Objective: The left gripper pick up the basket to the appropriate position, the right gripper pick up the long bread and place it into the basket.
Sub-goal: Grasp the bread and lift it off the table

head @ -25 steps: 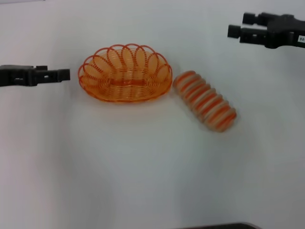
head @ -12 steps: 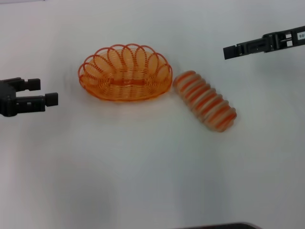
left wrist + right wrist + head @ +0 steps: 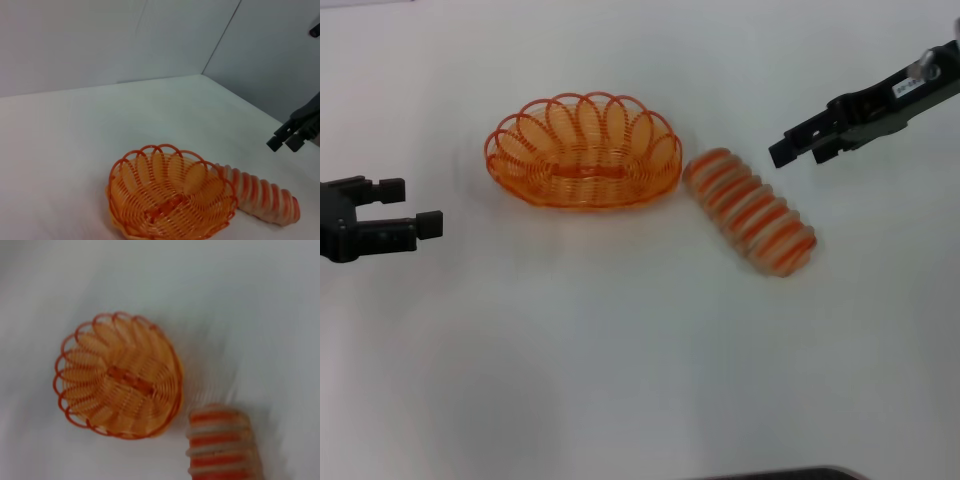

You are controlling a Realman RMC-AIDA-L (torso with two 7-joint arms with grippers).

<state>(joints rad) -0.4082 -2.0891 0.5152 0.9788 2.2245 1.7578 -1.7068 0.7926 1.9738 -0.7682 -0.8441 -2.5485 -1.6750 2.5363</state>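
The empty orange wire basket [image 3: 582,150] stands on the white table, left of centre in the head view. The striped long bread [image 3: 750,212] lies just right of it, slanting toward the near right, one end close to the basket's rim. My left gripper [image 3: 415,206] is open and empty, left of the basket and well apart from it. My right gripper [image 3: 792,147] is open and empty, above the table just right of the bread's far end. The left wrist view shows the basket [image 3: 130,175], the bread [image 3: 260,197] and the right gripper [image 3: 286,142]. The right wrist view shows the basket [image 3: 120,375] and the bread [image 3: 222,445].
The white table [image 3: 620,360] is bare around the basket and bread. A dark edge [image 3: 780,473] shows at the near side. Grey walls [image 3: 100,40] rise behind the table in the left wrist view.
My right gripper has swung down and left toward the bread's far end. My left gripper has drawn back to the left and nearer, away from the basket. Basket and bread have not moved.
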